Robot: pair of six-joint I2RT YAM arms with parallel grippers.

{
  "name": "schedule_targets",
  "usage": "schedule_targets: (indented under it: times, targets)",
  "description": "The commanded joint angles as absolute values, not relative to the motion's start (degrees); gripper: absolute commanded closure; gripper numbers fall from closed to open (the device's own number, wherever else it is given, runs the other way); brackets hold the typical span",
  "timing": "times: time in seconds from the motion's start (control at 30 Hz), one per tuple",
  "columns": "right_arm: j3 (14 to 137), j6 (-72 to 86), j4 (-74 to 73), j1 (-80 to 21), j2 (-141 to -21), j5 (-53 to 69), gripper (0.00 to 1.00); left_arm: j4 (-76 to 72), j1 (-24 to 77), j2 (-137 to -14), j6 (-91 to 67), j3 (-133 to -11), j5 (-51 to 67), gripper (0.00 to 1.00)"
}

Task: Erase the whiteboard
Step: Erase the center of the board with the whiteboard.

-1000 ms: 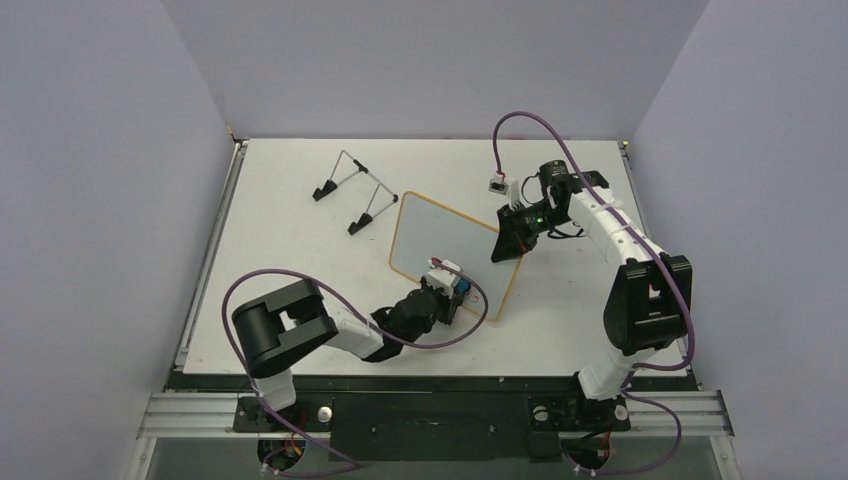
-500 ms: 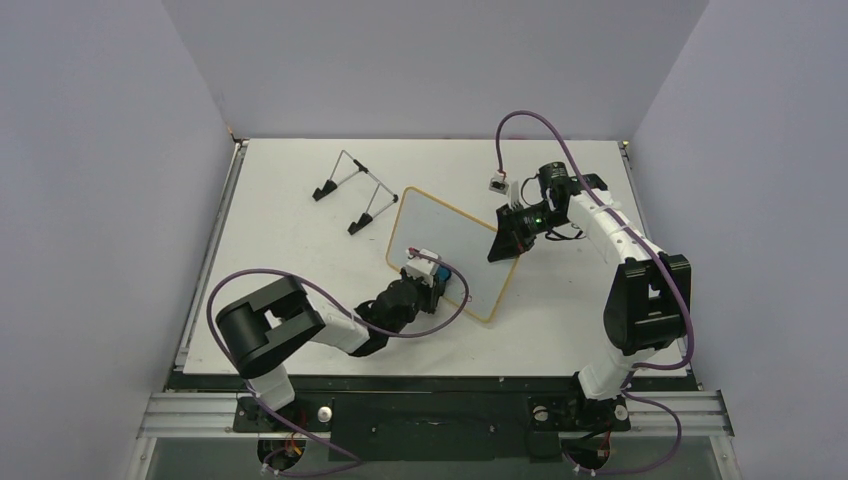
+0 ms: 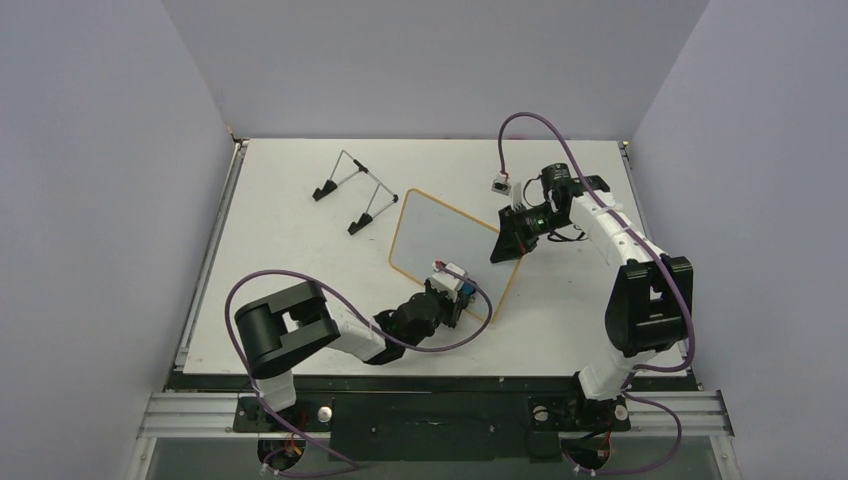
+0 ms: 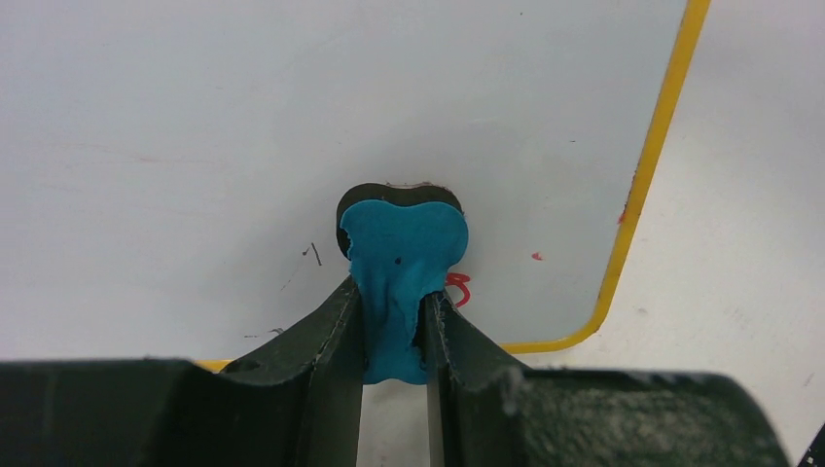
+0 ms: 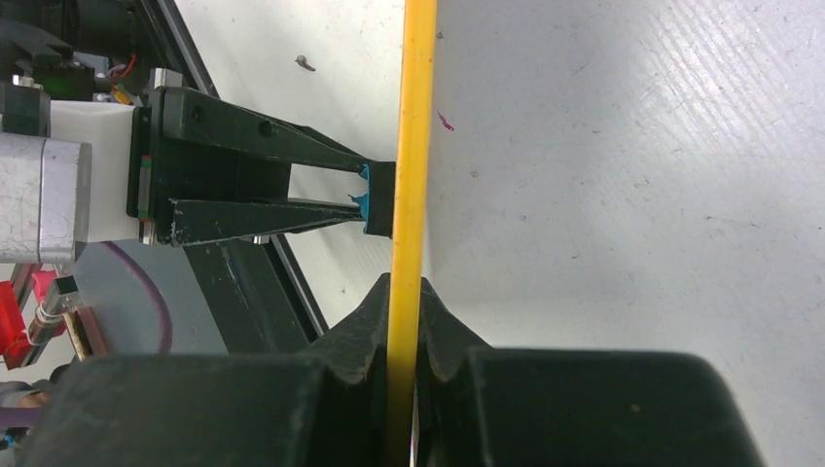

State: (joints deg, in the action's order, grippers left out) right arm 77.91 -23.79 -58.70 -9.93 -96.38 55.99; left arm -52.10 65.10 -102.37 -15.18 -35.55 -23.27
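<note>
The whiteboard [image 3: 445, 238], white with a yellow-orange rim, lies slanted at the table's middle. My left gripper [image 3: 462, 292] is shut on the blue eraser [image 4: 404, 258] and presses it on the board's near right corner. A small red mark [image 4: 457, 288] shows beside the eraser, and a few small black marks and red specks remain on the rest of the board face [image 4: 292, 117]. My right gripper [image 3: 507, 246] is shut on the board's right rim [image 5: 413, 146], which runs edge-on between its fingers in the right wrist view. The eraser [image 5: 379, 199] also shows there, against the rim.
A thin wire stand [image 3: 352, 190] with black feet stands at the back left of the table. Purple cables loop from both arms. Purple walls close in the left, right and back sides.
My left gripper swept the eraser left across the board's near edge, then back right to the near right corner. The right gripper kept its hold on the rim.
</note>
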Motion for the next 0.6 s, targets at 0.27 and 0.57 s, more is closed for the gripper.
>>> schedule_targets:
  times: [0.27, 0.57]
  targets:
    - [77.7, -20.85, -60.2, -11.1, -92.29, 67.09, 1.0, -54.29, 59.1, -98.66, -15.93, -32.53, -19.53, 1.0]
    - [77.57, -20.87, -60.01, -10.94, -92.4, 66.34, 1.0, -52.76, 66.54, -102.63, -14.61, -38.93, -19.25, 1.0]
